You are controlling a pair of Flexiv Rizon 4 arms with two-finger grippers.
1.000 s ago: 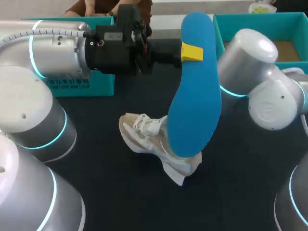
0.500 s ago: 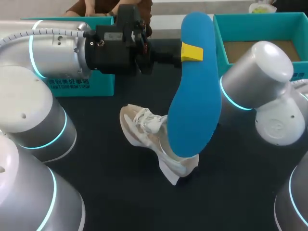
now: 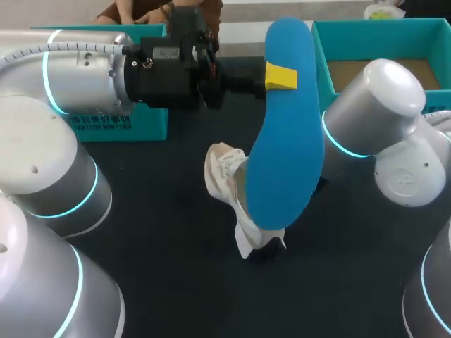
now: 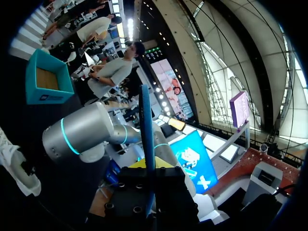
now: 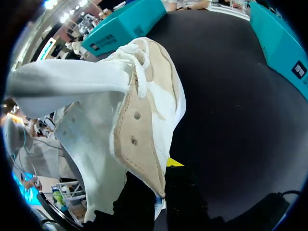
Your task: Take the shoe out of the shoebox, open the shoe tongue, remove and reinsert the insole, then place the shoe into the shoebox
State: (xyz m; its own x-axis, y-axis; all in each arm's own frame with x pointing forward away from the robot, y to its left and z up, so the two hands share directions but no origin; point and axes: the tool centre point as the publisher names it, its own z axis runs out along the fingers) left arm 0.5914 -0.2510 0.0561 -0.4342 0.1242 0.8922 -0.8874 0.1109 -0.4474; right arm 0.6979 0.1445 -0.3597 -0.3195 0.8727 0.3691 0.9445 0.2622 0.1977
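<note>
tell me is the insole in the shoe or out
Out. The left jaws hold the blue insole up in the air; the left wrist view shows the white shoe well apart from it.

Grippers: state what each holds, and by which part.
Left gripper holds the insole, pinched across its flat faces near its narrower end. Right gripper holds the shoe by an edge of its upper; which edge cannot be told.

Bright, even overhead light. The matte black surface point(image 3: 155, 267) swallows shadows; only a faint one lies under the white-and-beige shoe point(image 3: 224, 176). Soft glare marks the glossy grey right arm point(image 3: 380, 77) at two o'clock.
</note>
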